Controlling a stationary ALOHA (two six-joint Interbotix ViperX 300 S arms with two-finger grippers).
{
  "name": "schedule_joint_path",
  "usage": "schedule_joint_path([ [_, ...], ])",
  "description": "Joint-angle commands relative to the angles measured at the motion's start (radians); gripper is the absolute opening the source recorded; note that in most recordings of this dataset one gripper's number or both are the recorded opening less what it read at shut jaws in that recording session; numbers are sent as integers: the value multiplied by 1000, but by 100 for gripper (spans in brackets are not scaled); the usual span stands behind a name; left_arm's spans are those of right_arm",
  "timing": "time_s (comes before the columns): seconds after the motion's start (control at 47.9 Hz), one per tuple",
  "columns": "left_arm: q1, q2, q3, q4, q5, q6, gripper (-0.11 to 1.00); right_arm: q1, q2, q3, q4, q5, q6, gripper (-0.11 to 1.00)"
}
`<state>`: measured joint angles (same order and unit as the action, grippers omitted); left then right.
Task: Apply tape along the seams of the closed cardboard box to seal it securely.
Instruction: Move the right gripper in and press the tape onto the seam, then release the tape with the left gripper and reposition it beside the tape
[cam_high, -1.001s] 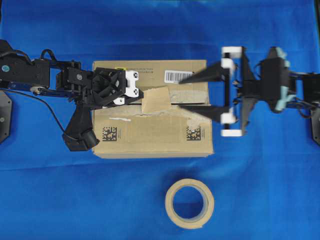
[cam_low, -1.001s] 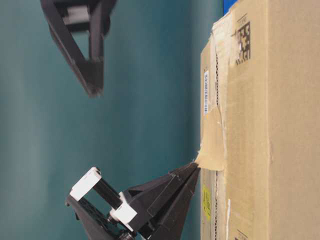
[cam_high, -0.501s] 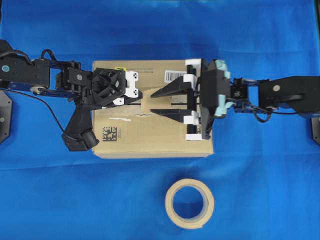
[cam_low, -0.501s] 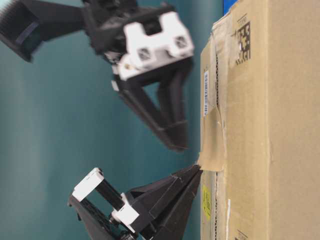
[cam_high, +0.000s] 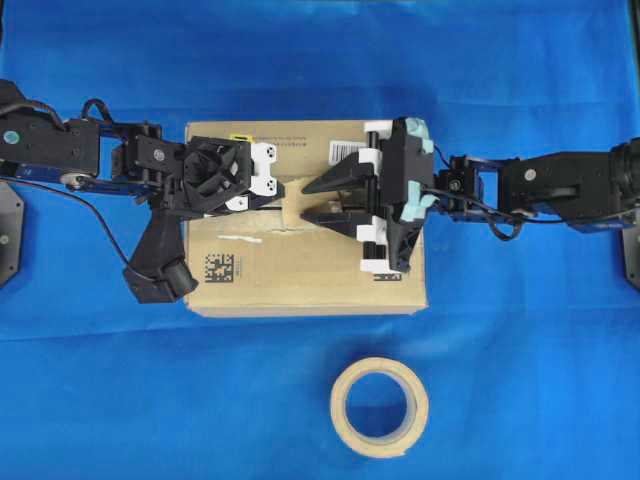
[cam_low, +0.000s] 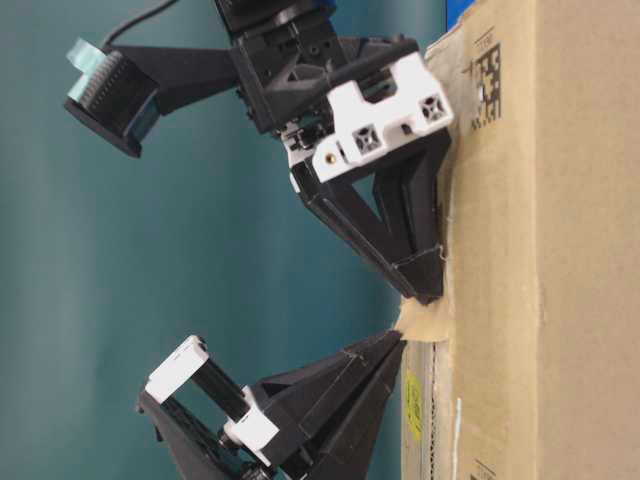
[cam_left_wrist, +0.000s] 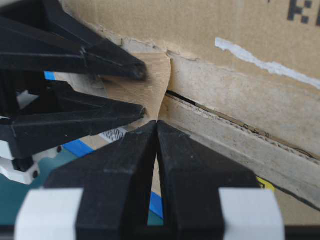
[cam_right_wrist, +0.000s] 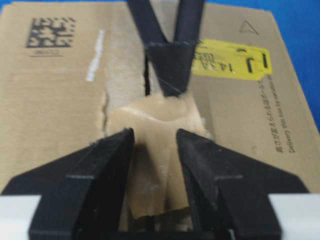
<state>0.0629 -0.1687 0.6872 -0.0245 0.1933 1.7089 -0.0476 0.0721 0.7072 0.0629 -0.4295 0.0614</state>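
Tan tape square over the box seam

I'm seeing the tan tape piece (cam_right_wrist: 159, 145) lying mid-seam (cam_left_wrist: 220, 117) on the brown cardboard box (cam_high: 300, 275). My left gripper (cam_high: 283, 200) is pinching its edge, jaws together. My right gripper (cam_high: 305, 200) is pressing down, fingers apart, straddling the tape.

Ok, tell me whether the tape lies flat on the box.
Not flat: the left gripper pinches one tape edge up off the cardboard box.

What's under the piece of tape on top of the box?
The tape lies over the seam and pale torn cardboard on the box. The seam beneath it is covered.
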Motion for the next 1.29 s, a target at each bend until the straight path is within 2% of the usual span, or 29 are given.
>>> schedule_joint_path([
  [0.0, -2, -12, -14, 2, -3, -2, 0, 2, -8, -28, 5, 8, 2, 42],
  [0.668, -2, -9, -21, 2, 11, -37, 3, 2, -5, -34, 5, 37, 5, 42],
  [0.793, -3, -6, -23, 2, 12, -37, 21, 2, -5, -34, 6, 35, 6, 42],
  [0.897, -3, 6, -40, 0, 32, -38, 49, 2, -5, -34, 5, 37, 6, 42],
  [1.001, -5, 28, -72, 2, 58, -35, 66, 2, -5, -32, 5, 38, 6, 42],
  [1.273, -5, 63, -132, 3, 183, -29, 67, 5, -5, -31, 5, 38, 6, 42],
])
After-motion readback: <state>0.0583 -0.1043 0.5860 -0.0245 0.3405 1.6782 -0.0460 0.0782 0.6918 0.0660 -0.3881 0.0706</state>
